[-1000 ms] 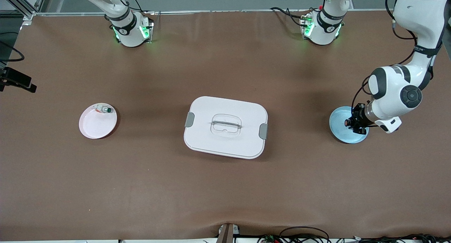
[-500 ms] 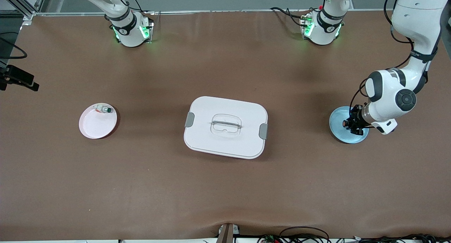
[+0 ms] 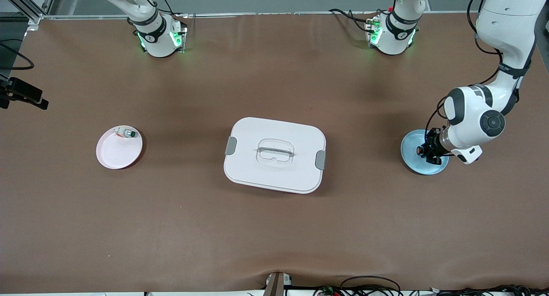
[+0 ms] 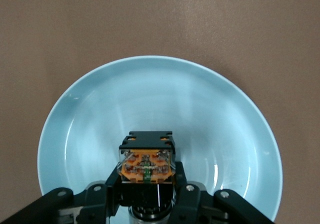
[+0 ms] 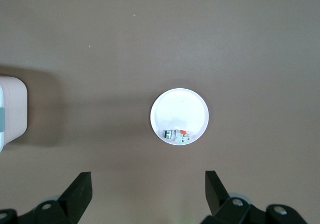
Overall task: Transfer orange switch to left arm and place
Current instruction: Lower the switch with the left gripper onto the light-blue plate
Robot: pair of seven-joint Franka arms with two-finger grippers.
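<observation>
I have the left gripper [image 3: 430, 152] low over the light-blue plate [image 3: 412, 158] at the left arm's end of the table, fingers [image 4: 111, 194] clamped on the orange switch [image 4: 146, 165]. In the left wrist view the switch sits between the pads with its orange end up, the plate's bowl directly below it; I cannot tell whether it touches the plate. My right gripper [image 5: 149, 193] waits high over the pink plate [image 3: 119, 149], jaws spread wide and holding nothing; a small silver-white piece with a green tip [image 3: 126, 133] lies on that plate's rim. The box [image 3: 275, 154] sits between the two plates, well apart from both hands.
</observation>
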